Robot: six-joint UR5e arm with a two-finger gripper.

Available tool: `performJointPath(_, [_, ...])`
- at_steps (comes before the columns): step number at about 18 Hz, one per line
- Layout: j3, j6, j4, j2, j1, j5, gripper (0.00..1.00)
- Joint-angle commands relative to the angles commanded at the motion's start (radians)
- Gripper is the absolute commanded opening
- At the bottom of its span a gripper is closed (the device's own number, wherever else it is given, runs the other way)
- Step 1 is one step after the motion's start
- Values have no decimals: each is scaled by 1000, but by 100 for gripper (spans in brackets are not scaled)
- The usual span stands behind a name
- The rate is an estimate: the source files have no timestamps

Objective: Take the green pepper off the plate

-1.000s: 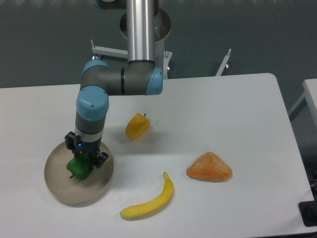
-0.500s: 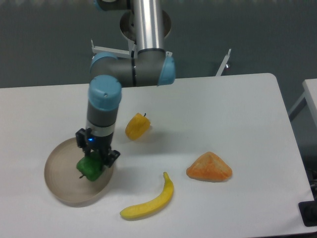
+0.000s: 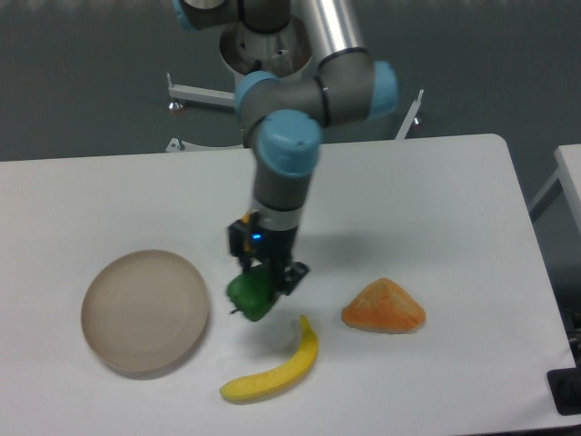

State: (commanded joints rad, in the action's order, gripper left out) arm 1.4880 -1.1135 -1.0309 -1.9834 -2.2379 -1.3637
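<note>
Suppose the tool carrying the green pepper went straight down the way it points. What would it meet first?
Probably the bare table. The tool holds the green pepper just left of the banana, though depth is unclear, so the banana's tip could be brushed.

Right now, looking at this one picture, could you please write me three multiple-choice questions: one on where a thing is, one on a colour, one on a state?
1. Where is the green pepper?
A. On the plate
B. In the gripper, off the plate and to its right
C. Beside the orange wedge, on the table

2. What colour is the banana?
A. Yellow
B. Red
C. Green

3. What does the plate hold?
A. The pepper
B. The banana
C. Nothing

Answers:
1 B: the gripper is shut on the pepper, between the plate and the banana.
2 A: the banana is plainly yellow along its whole length.
3 C: the whole beige surface of the plate shows bare.
</note>
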Motion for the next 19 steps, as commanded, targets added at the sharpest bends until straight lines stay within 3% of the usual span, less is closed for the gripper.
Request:
performJointPath(6, [-3, -62, 11, -12, -31, -121, 55])
performJointPath(19, [-29, -55, 14, -29, -37, -132, 55])
